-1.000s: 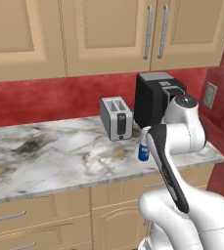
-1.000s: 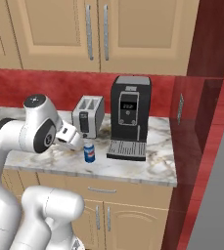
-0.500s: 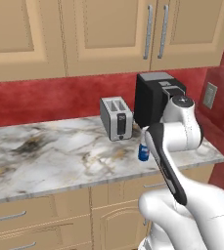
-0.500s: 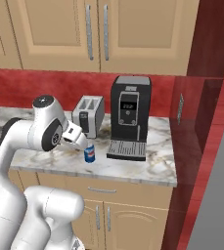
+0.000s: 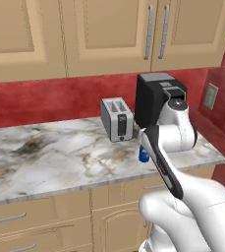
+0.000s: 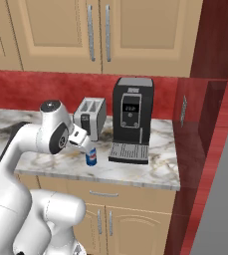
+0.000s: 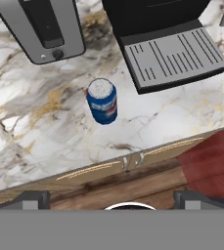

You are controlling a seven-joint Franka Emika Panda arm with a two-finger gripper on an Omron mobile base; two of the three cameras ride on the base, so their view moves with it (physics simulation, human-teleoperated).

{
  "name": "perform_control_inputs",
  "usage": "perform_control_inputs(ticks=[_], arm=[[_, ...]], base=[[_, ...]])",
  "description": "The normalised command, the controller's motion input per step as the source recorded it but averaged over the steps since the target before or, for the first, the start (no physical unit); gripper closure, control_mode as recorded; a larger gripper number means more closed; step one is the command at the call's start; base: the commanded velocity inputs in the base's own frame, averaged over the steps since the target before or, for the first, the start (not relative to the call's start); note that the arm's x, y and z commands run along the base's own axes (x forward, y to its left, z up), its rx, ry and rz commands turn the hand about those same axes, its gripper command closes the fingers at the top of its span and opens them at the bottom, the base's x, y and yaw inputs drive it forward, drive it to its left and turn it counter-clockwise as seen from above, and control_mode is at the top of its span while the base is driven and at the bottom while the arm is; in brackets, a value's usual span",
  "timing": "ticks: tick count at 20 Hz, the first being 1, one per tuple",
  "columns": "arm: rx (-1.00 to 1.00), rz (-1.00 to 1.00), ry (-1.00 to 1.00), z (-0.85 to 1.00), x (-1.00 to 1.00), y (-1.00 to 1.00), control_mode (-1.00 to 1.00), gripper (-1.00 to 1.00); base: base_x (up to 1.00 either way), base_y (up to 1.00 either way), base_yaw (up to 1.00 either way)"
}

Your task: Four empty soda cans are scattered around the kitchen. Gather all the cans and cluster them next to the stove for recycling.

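Note:
One blue soda can [image 7: 102,101] with a white band and silver top stands upright on the marble counter [image 7: 30,122], between the toaster and the coffee machine and near the front edge. It is also seen as the blue can [image 6: 91,157] from the right and partly behind my arm as the can [image 5: 143,155] from the left. My gripper [image 6: 87,147] hangs just above and in front of it, open with nothing between its fingers; its fingertips [image 7: 33,198] sit wide apart, over the counter's front edge. The stove is out of view.
A silver toaster [image 6: 90,117] stands behind the can to the left. A black coffee machine [image 6: 131,112] with a grey drip tray [image 7: 174,56] stands to the right. A red side wall [image 6: 195,114] closes the counter's right end. Wall cabinets hang above.
My arm has swung rightward, bringing the hand closer over the blue can. The can, toaster and coffee machine have stayed put.

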Motion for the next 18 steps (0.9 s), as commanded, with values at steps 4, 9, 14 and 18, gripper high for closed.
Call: perform_control_inputs(ticks=[4, 9, 14, 18], arm=[[0.0, 0.0, 0.02, -0.2, 0.29, 0.0, -1.0, -1.0], [0.0, 0.0, 0.03, -0.24, 0.28, 0.0, -1.0, -1.0], [0.0, 0.0, 0.04, -0.24, 0.25, 0.0, -1.0, -1.0], [0.0, 0.0, 0.03, -0.18, 0.23, 0.0, -1.0, -1.0]], base=[[0.0, 0.0, 0.0], [0.0, 0.0, 0.0], [0.0, 0.0, 0.0], [0.0, 0.0, 0.0]])
